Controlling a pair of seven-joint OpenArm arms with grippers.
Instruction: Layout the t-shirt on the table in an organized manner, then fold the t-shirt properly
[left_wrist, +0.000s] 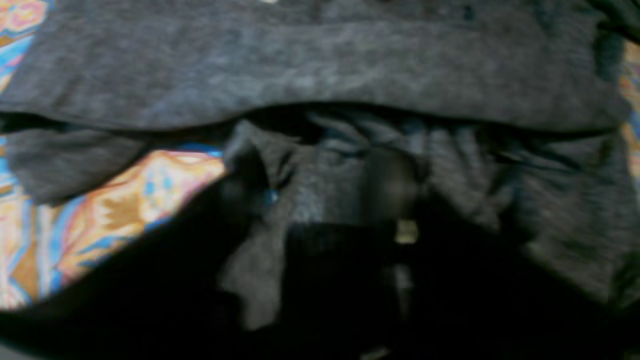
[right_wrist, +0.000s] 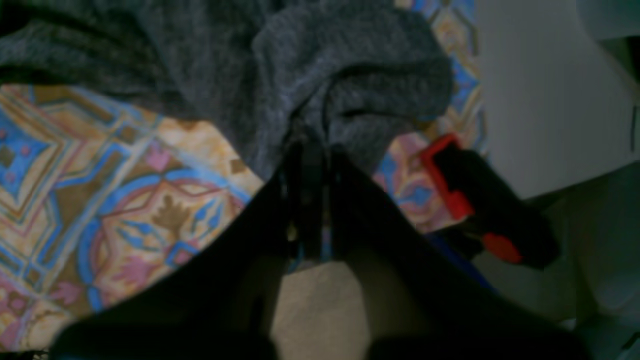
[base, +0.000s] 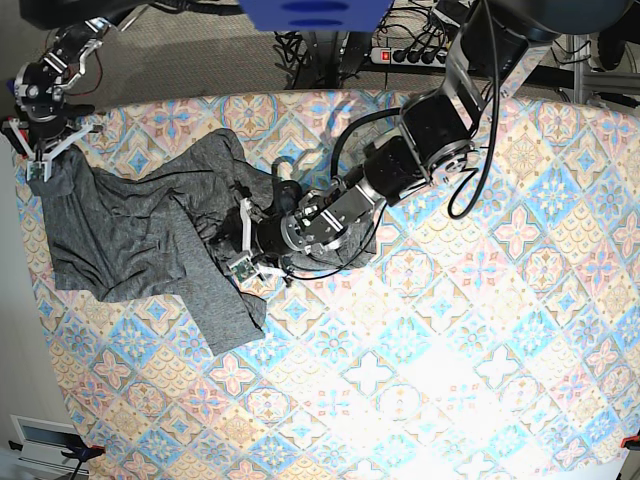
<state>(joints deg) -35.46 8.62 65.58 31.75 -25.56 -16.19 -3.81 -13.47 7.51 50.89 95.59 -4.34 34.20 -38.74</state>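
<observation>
Soft, limp t-shirt (base: 130, 235); right end effector (base: 42, 160) pinches corner, left end effector (base: 247, 262) grip unclear; better hems.

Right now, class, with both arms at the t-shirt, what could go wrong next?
1. The right gripper pinches the t-shirt at the table edge; a pull could drag cloth off.
2. The left gripper is low in bunched folds and might catch several layers.
</observation>
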